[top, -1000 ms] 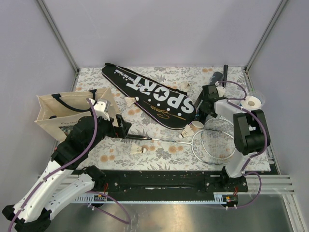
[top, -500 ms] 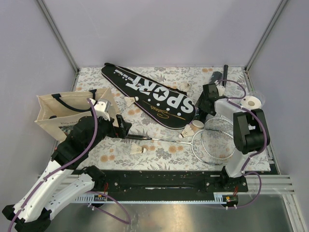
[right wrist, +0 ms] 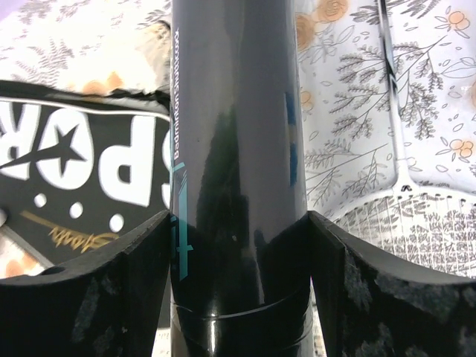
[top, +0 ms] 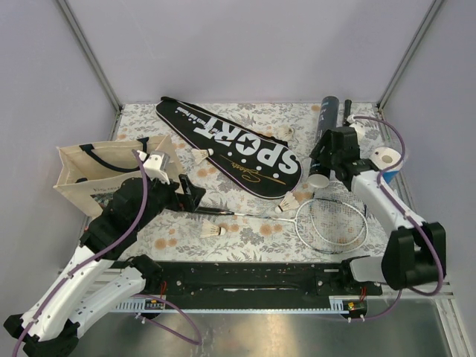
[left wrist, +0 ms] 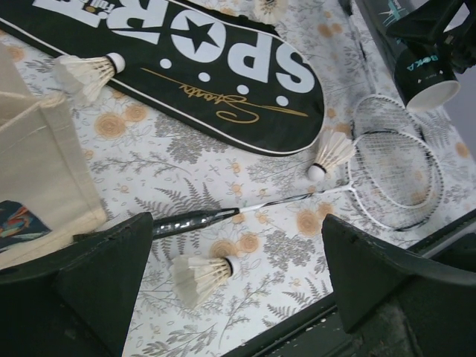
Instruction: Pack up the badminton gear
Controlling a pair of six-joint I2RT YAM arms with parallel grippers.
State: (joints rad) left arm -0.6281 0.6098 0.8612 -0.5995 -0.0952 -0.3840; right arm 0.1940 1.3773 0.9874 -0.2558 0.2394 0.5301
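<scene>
My right gripper (top: 332,151) is shut on the long black tube with teal print (top: 324,137) and holds it tilted above the mat; in the right wrist view the tube (right wrist: 238,134) fills the gap between the fingers (right wrist: 111,275). The black "SPORT" cover (top: 230,145) lies across the far middle. The silver racket's head (top: 331,223) lies front right, and its handle (left wrist: 190,220) lies under my open, empty left gripper (top: 190,195). White shuttlecocks lie on the mat: one near the front (top: 214,232), one by the racket (top: 288,203), one left of the cover (top: 199,155).
A beige tote bag with black handles (top: 93,175) stands at the left beside my left arm. A blue and white roll (top: 387,158) sits at the right edge. Another shuttlecock (top: 285,133) lies behind the cover. Metal frame posts stand at the back corners.
My right arm has unfolded and raised the black tube off the mat, and the tube's open end now points toward the front. My left arm has not moved.
</scene>
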